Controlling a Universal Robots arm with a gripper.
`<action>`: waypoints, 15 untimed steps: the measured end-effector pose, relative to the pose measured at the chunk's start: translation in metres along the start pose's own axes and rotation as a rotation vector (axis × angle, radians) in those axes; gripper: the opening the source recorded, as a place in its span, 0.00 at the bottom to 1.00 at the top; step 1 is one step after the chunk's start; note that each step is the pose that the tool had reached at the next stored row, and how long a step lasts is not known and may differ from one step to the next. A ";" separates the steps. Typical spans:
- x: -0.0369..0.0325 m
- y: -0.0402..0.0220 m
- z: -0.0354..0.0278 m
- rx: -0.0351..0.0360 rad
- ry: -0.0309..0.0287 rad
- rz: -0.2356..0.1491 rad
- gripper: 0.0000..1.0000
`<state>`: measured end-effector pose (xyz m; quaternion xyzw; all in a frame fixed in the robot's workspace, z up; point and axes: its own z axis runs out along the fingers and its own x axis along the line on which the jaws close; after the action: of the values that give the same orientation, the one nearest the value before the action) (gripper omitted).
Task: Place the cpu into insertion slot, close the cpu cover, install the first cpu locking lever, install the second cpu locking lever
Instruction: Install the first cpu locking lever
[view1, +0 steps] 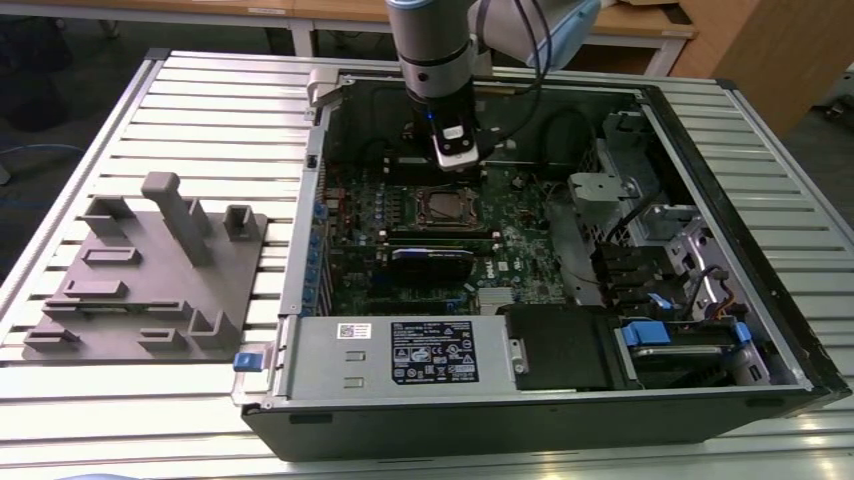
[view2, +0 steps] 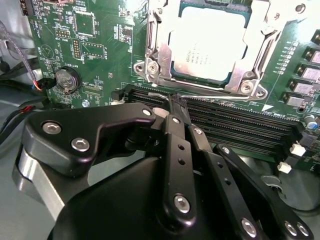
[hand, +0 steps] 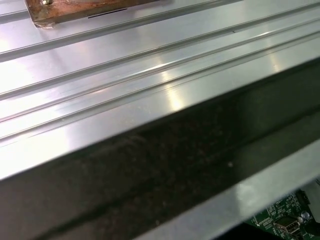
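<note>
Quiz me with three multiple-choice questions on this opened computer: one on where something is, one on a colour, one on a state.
1. Where is the cpu?
A. On the floor
B. In the insertion slot
C. In a person's hand

2. What colour is the circuit board?
A. Green
B. Red
C. White

3. How does the cpu cover stand?
A. Tilted up, open
B. Taken off
C. Lying flat around the chip

Answers:
1 B: in the second wrist view, the silver-grey chip sits inside the socket's metal rim.
2 A: the board around the socket is green.
3 C: the silvery frame lies down on the socket, and the chip's top shows through its window.
</note>
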<state>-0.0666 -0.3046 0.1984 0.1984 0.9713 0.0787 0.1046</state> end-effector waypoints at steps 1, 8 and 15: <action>0.0004 -0.0002 0.0002 -0.0009 -0.0021 0.000 0.10; 0.0017 -0.0006 0.0002 -0.0023 -0.0055 -0.001 0.10; 0.0018 -0.0006 0.0002 -0.0020 -0.0059 -0.001 0.10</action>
<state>-0.0684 -0.3044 0.1978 0.1981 0.9710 0.0790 0.1077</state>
